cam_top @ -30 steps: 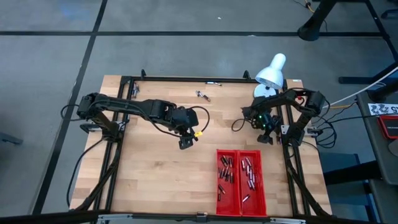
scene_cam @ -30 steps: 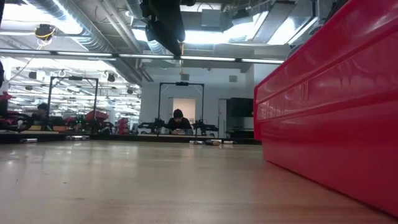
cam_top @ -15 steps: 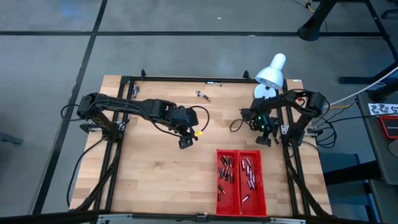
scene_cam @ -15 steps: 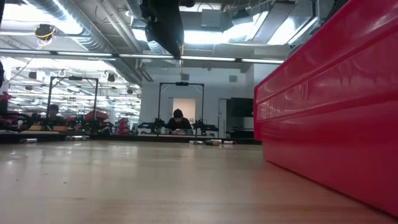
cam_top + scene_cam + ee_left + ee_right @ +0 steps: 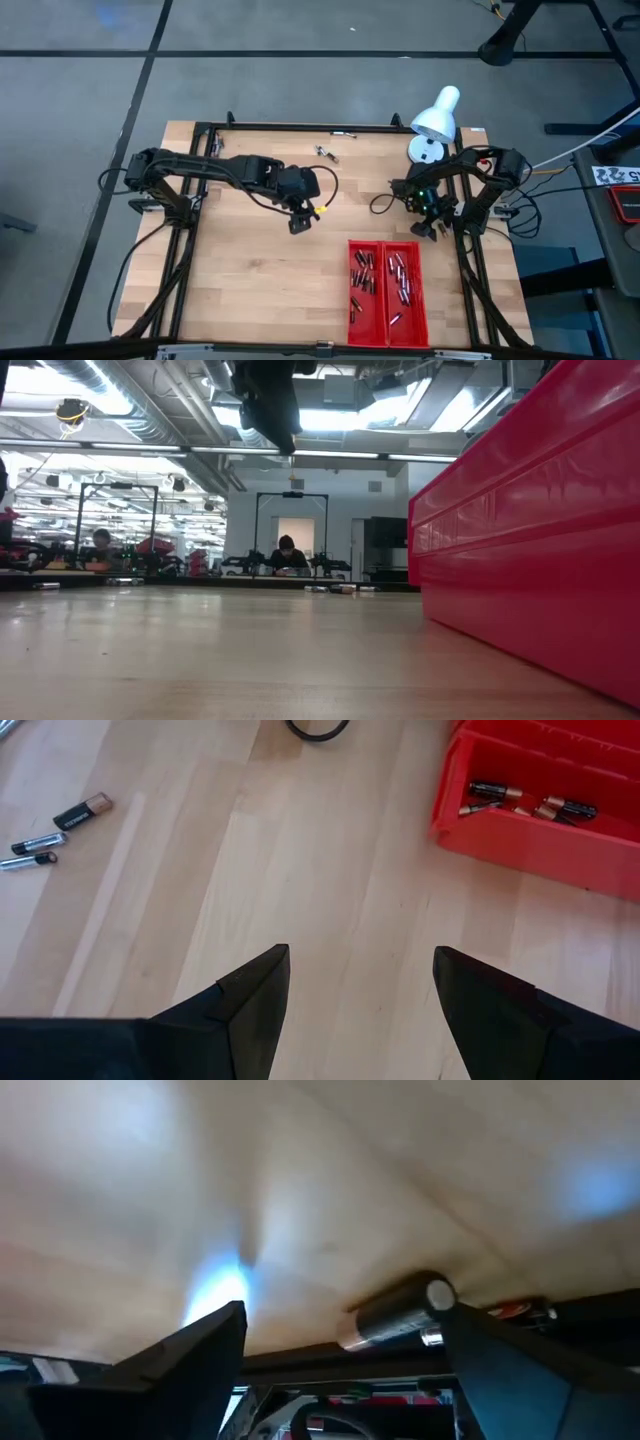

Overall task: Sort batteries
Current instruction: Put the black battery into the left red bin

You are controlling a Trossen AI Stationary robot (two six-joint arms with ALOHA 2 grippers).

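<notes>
high view: left gripper (image 5: 299, 224) open over bare table (image 5: 250, 270); batteries (image 5: 378, 283) probably sorted.

Robotics lab: rows of framed workstations (image 5: 292, 535), exposed ceiling ducts (image 5: 120, 405).

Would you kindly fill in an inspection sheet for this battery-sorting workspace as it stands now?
Surface: wooden table, mostly bare.
Job's things: batteries in both compartments of the red tray; several loose batteries on the wood, apart from the tray.
Clutter: white lamp at the far right corner.
Hands: left hand open, empty, over bare wood; right hand open, empty, low over the table near the tray's far end.
Cables: black loop beside the right arm.
Surroundings: people seated at distant benches.
</notes>
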